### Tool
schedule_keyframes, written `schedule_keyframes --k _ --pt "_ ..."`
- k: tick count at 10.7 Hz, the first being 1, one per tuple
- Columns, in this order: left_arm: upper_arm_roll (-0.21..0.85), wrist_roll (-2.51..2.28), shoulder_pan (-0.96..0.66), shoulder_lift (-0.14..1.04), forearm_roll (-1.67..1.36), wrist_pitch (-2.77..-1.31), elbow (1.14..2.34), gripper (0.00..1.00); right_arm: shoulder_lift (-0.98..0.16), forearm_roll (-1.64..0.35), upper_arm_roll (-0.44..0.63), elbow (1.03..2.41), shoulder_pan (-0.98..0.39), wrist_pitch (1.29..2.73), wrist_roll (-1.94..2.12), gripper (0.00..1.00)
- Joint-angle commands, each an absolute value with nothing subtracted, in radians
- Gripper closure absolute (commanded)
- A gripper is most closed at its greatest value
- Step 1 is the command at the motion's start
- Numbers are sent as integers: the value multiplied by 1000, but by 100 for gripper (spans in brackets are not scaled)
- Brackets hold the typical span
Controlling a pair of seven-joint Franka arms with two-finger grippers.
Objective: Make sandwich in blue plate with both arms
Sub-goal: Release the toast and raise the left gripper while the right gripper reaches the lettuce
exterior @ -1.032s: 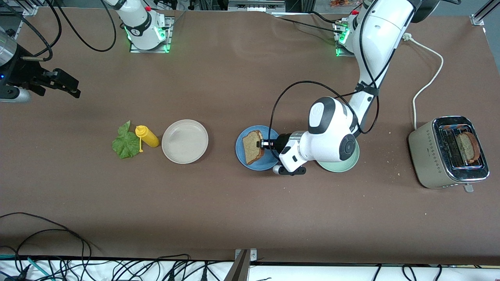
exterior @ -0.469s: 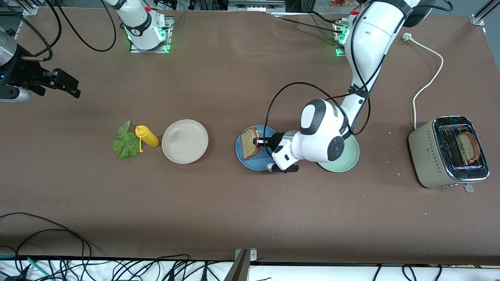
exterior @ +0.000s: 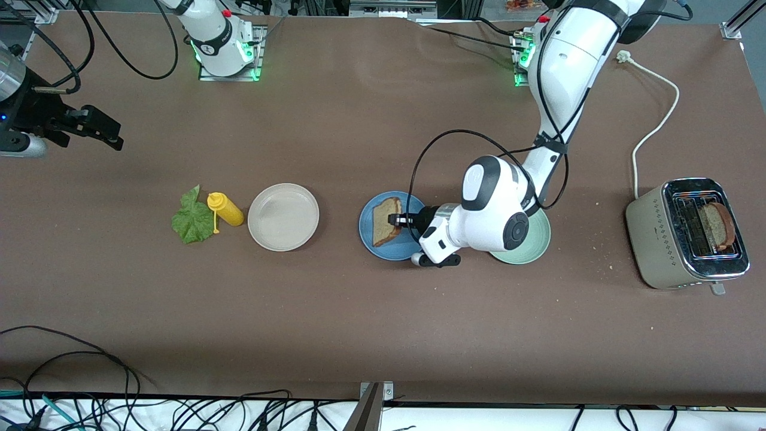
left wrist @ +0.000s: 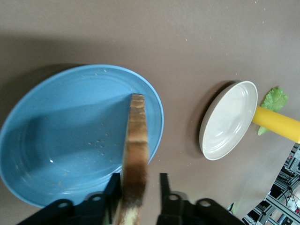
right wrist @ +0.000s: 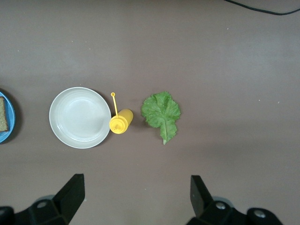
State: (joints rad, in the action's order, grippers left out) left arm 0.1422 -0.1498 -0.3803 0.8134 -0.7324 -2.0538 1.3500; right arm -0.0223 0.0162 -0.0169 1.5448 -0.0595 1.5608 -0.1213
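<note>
Containers first: the round matte blue plate [exterior: 371, 236] sits mid-counter with one brown wholemeal toast slice [exterior: 385, 221] over it, tipped up on edge rather than lying flat. In the left wrist view you look straight down the slice's crust [left wrist: 136, 154], with a few crumbs on the blue plate [left wrist: 61, 150] under it. Just beside the blue plate, toward the left arm's end of the counter, is a pale green round plate [exterior: 535, 248], mostly covered by the arm, so I can't tell what's in it. Toward the right arm's end there's a beige round plate [exterior: 283, 216] with nothing in it. The silver toaster [exterior: 658, 239] near the left arm's end has a second brown toast slice [exterior: 717, 226] standing in one slot.

The left hand [exterior: 396, 220] is low over the blue plate, and the toast slice is right between its black fingers [left wrist: 163, 185]. The fingers are only a little apart, with a gap on one side of the bread, so I can't tell if it's actually gripping.

The right hand [exterior: 99, 129] waits in the air over bare brown counter [exterior: 383, 335] at the right arm's end, fingers [right wrist: 70, 194] spread wide, holding nothing. Under its camera are the ruffled green lettuce leaf [right wrist: 161, 112] and a yellow squeeze bottle [right wrist: 121, 121] lying on its side, between the lettuce and the beige plate [right wrist: 79, 117].
</note>
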Motion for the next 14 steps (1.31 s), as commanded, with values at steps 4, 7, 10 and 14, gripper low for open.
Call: schedule_keyframes --k 4,7,10,14 --pt "14 19 -312 807 -770 -2022 1336 0 -29 5 -15 1534 -60 1546 -107 0" --pt "-8 107 -290 732 -732 -1977 1389 0 -32 2 -15 1545 -60 1546 -126 0" --pt "-6 112 -276 591 -567 -1977 1472 0 -106 9 -3 1554 -37 1552 -51 0" --pt "-6 115 -163 245 -385 -1977 1684 0 -247 34 -5 1554 -20 1525 38 0"
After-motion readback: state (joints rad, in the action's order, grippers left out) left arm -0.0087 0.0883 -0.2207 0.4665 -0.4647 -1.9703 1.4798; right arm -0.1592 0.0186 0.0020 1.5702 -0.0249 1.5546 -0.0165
